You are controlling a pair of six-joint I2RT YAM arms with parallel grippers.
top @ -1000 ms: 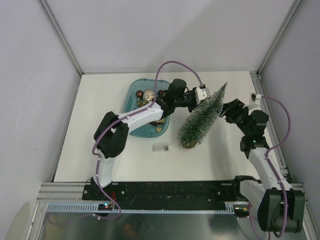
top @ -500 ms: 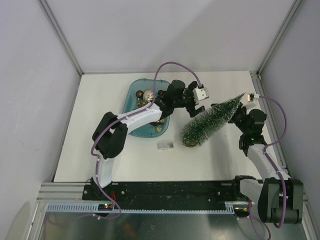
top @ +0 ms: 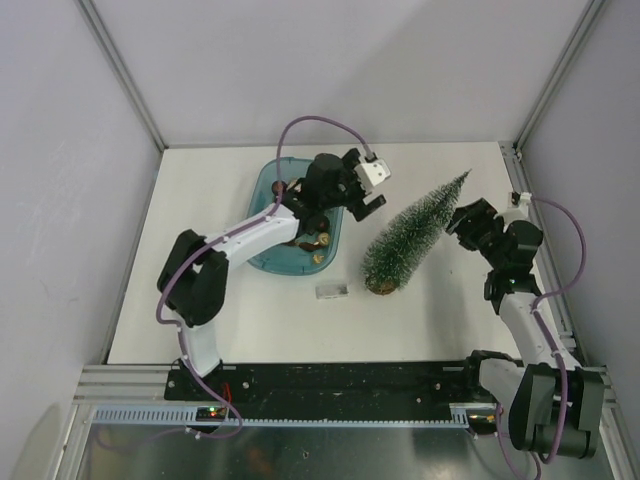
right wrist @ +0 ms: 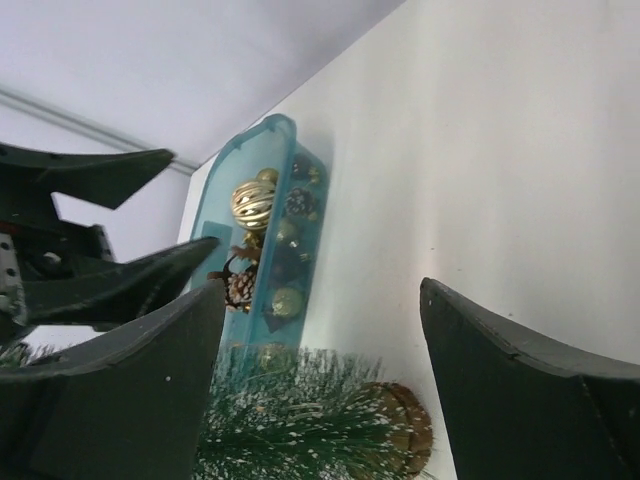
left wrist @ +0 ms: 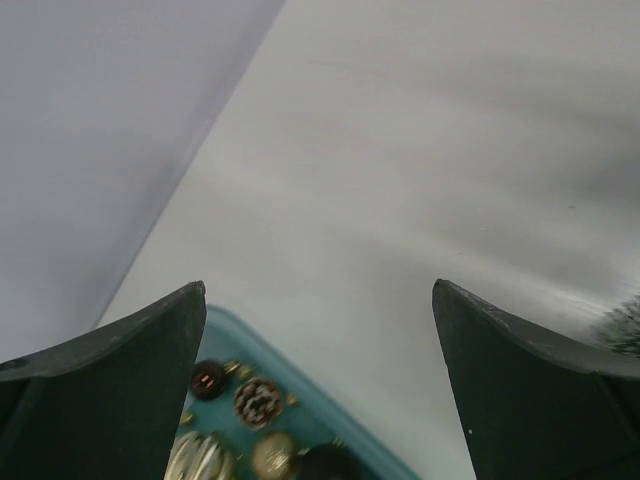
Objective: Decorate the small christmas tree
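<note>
Two grippers, both spread wide, clamp nothing. From above, the tree point(top: 405, 240) has its base on the table point(top: 220, 310) right of the tray point(top: 262, 190), with its tip slanting toward the far right. The right gripper point(top: 466, 222) sits just beside the tree's upper part. The left gripper's fingers hang over the table just right of the tray's far end, apart from the tree.

Left wrist view: parted fingers point(left wrist: 120, 380) frame bare table, with ornaments point(left wrist: 258, 400) in the tray below and a sliver of tree at the right edge.

Right wrist view: the tree lies low between the parted fingers point(right wrist: 520, 400); I cannot tell whether they touch it.
</note>
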